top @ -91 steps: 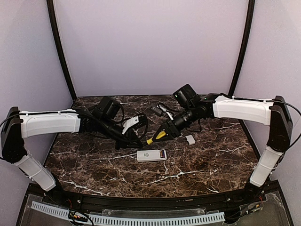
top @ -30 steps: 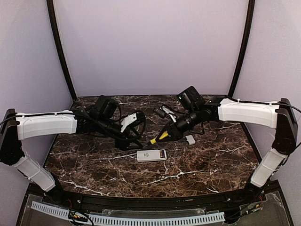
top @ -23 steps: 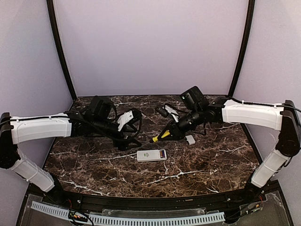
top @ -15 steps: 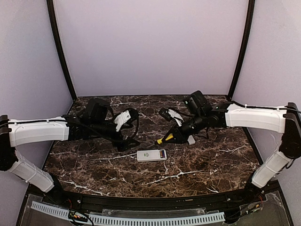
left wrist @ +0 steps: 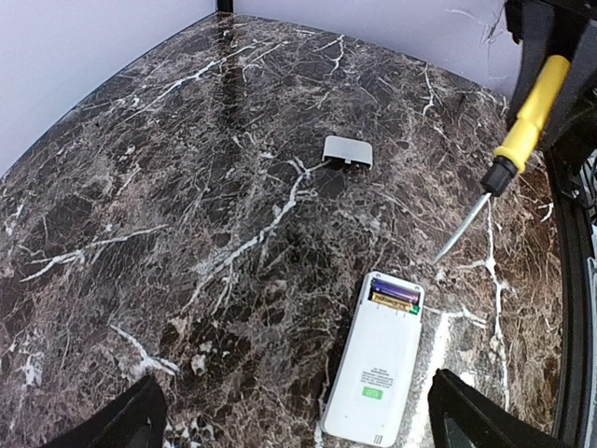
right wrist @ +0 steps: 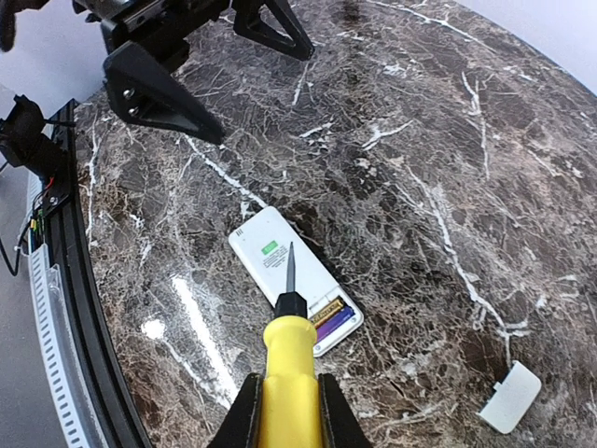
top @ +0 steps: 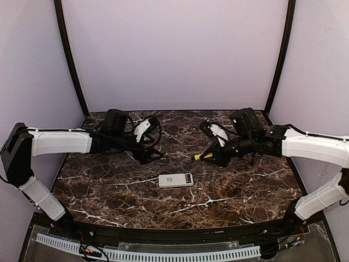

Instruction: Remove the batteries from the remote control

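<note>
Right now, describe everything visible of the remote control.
The remote control is a slim white plastic rectangle lying flat, back up, on the marble table, near its middle. Its back bears a small green label and fine print. The compartment at one end is uncovered, with both batteries seated inside. Only the table touches it.

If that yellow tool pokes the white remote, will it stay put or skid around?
Likely skid: the remote looks like thin, light plastic lying flat on glossy marble, with nothing pinning it. It seems stiff, so the tool shouldn't bend it. The round batteries may roll once out.
</note>
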`<act>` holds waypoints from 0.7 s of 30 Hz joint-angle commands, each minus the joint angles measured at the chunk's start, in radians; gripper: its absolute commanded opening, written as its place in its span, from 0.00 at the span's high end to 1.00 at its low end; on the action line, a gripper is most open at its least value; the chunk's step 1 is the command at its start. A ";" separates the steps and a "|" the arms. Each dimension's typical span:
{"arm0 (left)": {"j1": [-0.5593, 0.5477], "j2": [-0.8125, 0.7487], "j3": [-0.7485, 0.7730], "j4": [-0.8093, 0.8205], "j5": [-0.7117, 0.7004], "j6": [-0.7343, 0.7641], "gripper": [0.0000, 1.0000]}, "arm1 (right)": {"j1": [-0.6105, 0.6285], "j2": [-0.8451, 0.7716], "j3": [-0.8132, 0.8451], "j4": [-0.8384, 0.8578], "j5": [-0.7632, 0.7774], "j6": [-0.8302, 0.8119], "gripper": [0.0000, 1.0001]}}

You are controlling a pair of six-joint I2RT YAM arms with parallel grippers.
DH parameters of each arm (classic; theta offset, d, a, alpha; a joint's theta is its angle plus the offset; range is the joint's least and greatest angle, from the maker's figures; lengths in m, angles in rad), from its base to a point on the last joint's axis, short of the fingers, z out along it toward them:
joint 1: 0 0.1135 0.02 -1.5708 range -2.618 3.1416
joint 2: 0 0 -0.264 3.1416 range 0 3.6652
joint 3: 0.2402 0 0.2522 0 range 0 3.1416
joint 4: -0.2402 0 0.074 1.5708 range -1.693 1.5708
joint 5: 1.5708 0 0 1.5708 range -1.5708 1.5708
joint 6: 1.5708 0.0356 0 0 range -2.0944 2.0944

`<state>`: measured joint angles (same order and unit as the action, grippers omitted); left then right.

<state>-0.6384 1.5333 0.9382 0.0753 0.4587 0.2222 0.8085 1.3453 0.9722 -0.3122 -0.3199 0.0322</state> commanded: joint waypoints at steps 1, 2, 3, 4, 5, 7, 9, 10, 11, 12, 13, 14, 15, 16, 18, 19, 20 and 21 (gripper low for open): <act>0.022 0.070 0.078 -0.002 0.145 -0.049 0.01 | -0.018 -0.093 -0.073 0.092 0.086 0.012 1.00; 0.022 0.078 0.060 0.040 0.142 -0.045 0.02 | -0.028 -0.100 -0.080 0.094 0.080 0.010 1.00; 0.021 0.091 0.052 0.052 0.140 -0.036 0.01 | -0.034 -0.102 -0.085 0.093 0.074 0.008 1.00; 0.020 0.103 0.038 0.068 0.134 -0.015 0.02 | -0.041 -0.101 -0.089 0.092 0.068 0.006 1.00; 0.014 0.109 0.032 0.074 0.104 -0.006 0.01 | -0.046 -0.099 -0.092 0.091 0.060 0.005 1.00; -0.008 0.117 0.022 0.062 0.043 0.058 0.01 | -0.054 -0.094 -0.097 0.091 0.057 0.000 1.00; -0.052 0.095 -0.011 0.085 -0.086 0.150 0.01 | -0.061 -0.091 -0.102 0.095 0.056 -0.006 1.00; -0.067 0.070 -0.049 0.136 -0.127 0.191 0.01 | -0.064 -0.090 -0.104 0.098 0.054 -0.006 1.00; -0.082 0.058 -0.084 0.165 -0.192 0.195 0.01 | -0.068 -0.088 -0.105 0.102 0.053 -0.009 1.00; -0.084 0.039 -0.098 0.223 -0.235 0.168 0.01 | -0.071 -0.085 -0.105 0.104 0.052 -0.010 1.00; -0.083 0.035 -0.108 0.241 -0.256 0.145 0.01 | -0.074 -0.084 -0.105 0.106 0.056 -0.011 1.00; -0.079 0.041 -0.105 0.249 -0.266 0.098 0.01 | -0.077 -0.085 -0.105 0.107 0.059 -0.011 1.00; -0.061 0.048 -0.080 0.205 -0.246 0.075 0.01 | -0.080 -0.086 -0.107 0.109 0.060 -0.011 1.00; -0.044 0.072 -0.064 0.182 -0.082 0.056 0.01 | -0.083 -0.087 -0.109 0.113 0.060 -0.011 1.00; 0.011 0.128 -0.008 0.159 0.077 -0.027 0.01 | -0.087 -0.094 -0.115 0.115 0.064 -0.011 1.00; 0.025 0.148 0.050 0.097 0.039 -0.074 0.01 | -0.089 -0.098 -0.119 0.115 0.066 -0.009 1.00; 0.027 0.192 0.093 0.047 -0.029 -0.118 0.01 | -0.091 -0.102 -0.122 0.115 0.069 -0.007 1.00; 0.028 0.212 0.169 -0.050 -0.052 -0.115 0.01 | -0.093 -0.107 -0.126 0.116 0.071 -0.006 1.00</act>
<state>-0.6418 1.6634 0.9360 0.1993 0.4107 0.2386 0.7258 1.2530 0.8722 -0.2340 -0.2649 0.0307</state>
